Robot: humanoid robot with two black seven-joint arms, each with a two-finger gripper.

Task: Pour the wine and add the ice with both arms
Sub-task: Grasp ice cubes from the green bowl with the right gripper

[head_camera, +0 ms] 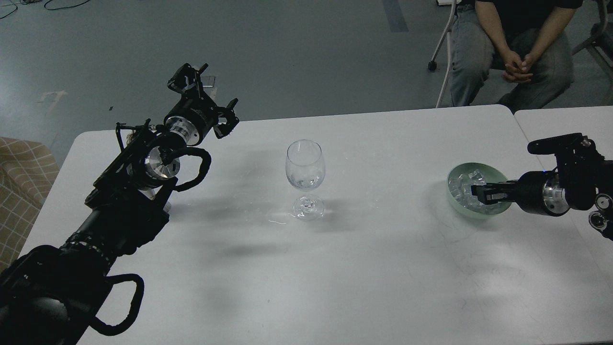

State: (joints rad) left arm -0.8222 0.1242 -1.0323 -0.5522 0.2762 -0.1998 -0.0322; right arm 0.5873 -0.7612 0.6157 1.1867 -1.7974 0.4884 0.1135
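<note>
A clear stemmed wine glass [305, 165] stands upright mid-table, with a little colourless wine [305, 182] at the bottom of its bowl. To the right, a pale green bowl [479, 166] holds a heap of clear ice [462, 186]. My right gripper [475, 192] reaches in from the right and lies low over the bowl's right half, its tip among the ice. Its dark fingers read as one block. My left gripper [207, 99] hangs raised over the table's far left corner, well left of the glass, fingers spread with nothing between them.
A small wet patch [278, 221] lies on the white table [373, 268] just left of the glass foot. A second table [560, 120] adjoins at the right. A seated person [515, 48] is behind the far right edge, and a beige checked seat [19, 182] is at the left.
</note>
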